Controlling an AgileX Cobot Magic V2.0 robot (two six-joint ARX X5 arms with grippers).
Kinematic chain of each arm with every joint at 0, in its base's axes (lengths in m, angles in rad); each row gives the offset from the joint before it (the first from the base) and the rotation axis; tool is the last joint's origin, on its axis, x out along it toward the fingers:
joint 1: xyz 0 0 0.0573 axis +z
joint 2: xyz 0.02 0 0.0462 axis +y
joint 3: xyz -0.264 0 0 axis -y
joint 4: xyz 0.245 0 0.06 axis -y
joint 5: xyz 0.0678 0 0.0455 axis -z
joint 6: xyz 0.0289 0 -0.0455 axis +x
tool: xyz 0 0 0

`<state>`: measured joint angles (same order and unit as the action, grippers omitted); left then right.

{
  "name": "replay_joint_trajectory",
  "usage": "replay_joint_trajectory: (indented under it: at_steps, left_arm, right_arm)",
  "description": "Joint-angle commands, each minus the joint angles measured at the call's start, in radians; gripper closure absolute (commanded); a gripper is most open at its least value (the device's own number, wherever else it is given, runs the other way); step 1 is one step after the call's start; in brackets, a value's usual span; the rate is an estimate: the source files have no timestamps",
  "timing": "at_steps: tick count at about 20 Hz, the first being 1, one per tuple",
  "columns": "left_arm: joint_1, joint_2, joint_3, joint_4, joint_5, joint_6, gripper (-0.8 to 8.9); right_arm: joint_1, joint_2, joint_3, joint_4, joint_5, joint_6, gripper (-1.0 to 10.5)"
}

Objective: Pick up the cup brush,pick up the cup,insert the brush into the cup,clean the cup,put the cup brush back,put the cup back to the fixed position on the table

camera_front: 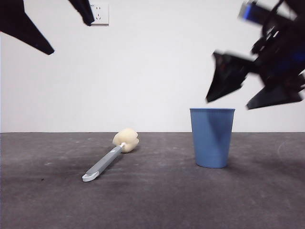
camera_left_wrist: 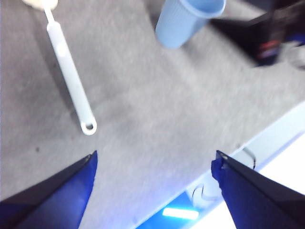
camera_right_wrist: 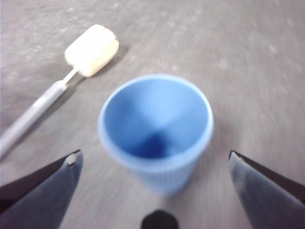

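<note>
The blue cup (camera_front: 212,137) stands upright on the dark grey table (camera_front: 152,200), right of centre. My right gripper (camera_front: 255,88) hovers just above and to the right of the cup's rim, open, with nothing between its jaws; its wrist view looks down into the empty cup (camera_right_wrist: 156,129). The cup brush (camera_front: 110,155) lies flat on the table left of the cup, sponge head away from the camera, handle loop nearer. High at the top left, my left gripper (camera_front: 52,28) hangs open above the brush (camera_left_wrist: 69,78), well clear of it. The left wrist view also shows the cup (camera_left_wrist: 183,21).
A white wall socket (camera_front: 100,13) sits on the wall behind. The left wrist view shows the table's pale edge (camera_left_wrist: 267,143) and a dark arm part (camera_left_wrist: 269,36) past the cup.
</note>
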<state>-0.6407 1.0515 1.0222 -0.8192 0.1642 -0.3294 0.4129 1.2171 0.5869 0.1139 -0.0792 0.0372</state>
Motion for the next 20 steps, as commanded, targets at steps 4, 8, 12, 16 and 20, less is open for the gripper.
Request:
replay_joint_trajectory:
  at_steps: [4, 8, 12, 16, 20]
  left_arm:
    - [-0.002, 0.000, -0.008, -0.104, -0.001, 0.132, 4.09]
    - [-0.002, 0.000, -0.008, -0.141, 0.005, 0.169, 4.91]
    - [-0.002, 0.000, -0.008, -0.155, 0.008, 0.177, 8.21]
    - [-0.002, 0.000, -0.008, -0.150, 0.025, 0.177, 8.17]
    - [-0.001, 0.000, -0.008, -0.146, 0.022, 0.176, 8.17]
  right_arm:
    - [0.039, -0.329, 0.069, -0.496, -0.165, 0.161, 4.5]
    - [0.124, -0.439, 0.185, -0.792, -0.185, 0.200, 6.3]
    - [0.198, -0.470, 0.235, -0.954, -0.184, 0.196, 9.6]
    - [0.213, -0.470, 0.235, -1.010, -0.181, 0.201, 9.5]
    - [0.211, -0.470, 0.235, -1.013, -0.176, 0.208, 9.5]
